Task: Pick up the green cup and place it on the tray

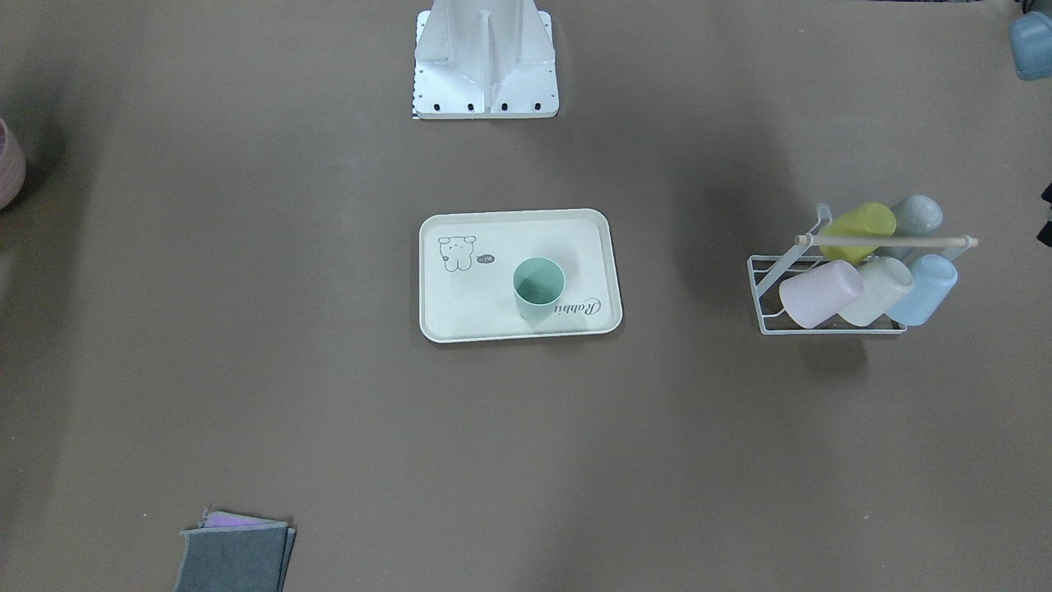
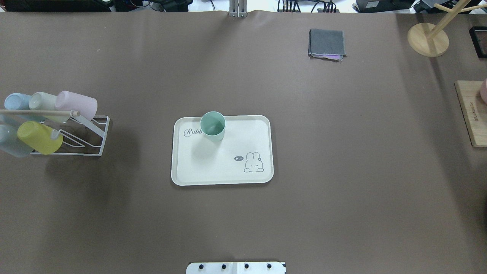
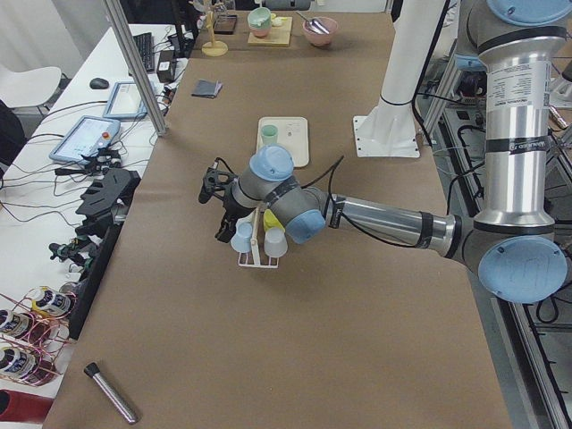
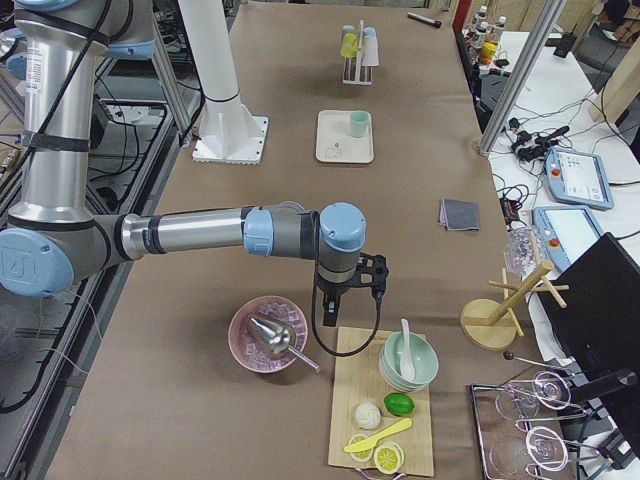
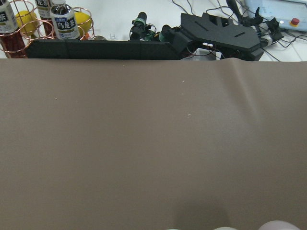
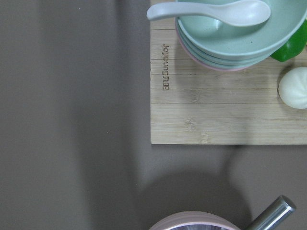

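Note:
The green cup (image 1: 538, 288) stands upright on the cream tray (image 1: 460, 316), over the "Rabbit" script; it also shows in the overhead view (image 2: 212, 126) on the tray (image 2: 228, 173). No gripper is near it. My left gripper (image 3: 223, 222) shows only in the exterior left view, above the cup rack (image 3: 257, 243), far from the tray (image 3: 295, 147). My right gripper (image 4: 347, 305) shows only in the exterior right view, over the wooden board's edge. Both grippers are open.
A white wire rack (image 2: 81, 140) holds several pastel cups, among them a yellow-green one (image 2: 40, 137). A folded grey cloth (image 2: 327, 43), a wooden mug tree (image 2: 428, 38), a wooden board (image 2: 471, 118) with stacked bowls (image 6: 230, 33), and a pink bowl (image 4: 268, 335) lie around.

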`<move>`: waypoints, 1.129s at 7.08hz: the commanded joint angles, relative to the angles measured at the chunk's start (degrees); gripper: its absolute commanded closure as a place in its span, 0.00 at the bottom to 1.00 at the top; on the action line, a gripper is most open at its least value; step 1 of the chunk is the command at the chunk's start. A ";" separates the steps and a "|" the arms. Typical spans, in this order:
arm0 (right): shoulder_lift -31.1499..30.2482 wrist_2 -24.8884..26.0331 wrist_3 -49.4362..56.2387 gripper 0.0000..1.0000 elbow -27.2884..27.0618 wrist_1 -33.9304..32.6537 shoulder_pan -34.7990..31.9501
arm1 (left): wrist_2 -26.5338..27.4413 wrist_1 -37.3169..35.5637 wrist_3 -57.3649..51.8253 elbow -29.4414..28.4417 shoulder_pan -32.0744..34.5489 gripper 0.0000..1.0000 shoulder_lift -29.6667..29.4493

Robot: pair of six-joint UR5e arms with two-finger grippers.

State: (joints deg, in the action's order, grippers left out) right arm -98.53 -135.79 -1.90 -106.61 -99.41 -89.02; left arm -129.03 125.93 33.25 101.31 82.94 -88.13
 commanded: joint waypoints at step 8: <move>0.00 -0.09 0.06 0.00 -0.09 0.01 -0.02 | -9.13 -24.91 -16.81 -21.39 7.06 0.02 -12.58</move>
State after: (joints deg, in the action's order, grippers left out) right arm -98.53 -135.84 -1.85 -106.69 -99.41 -89.03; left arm -137.92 104.63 16.86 83.67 90.16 -98.91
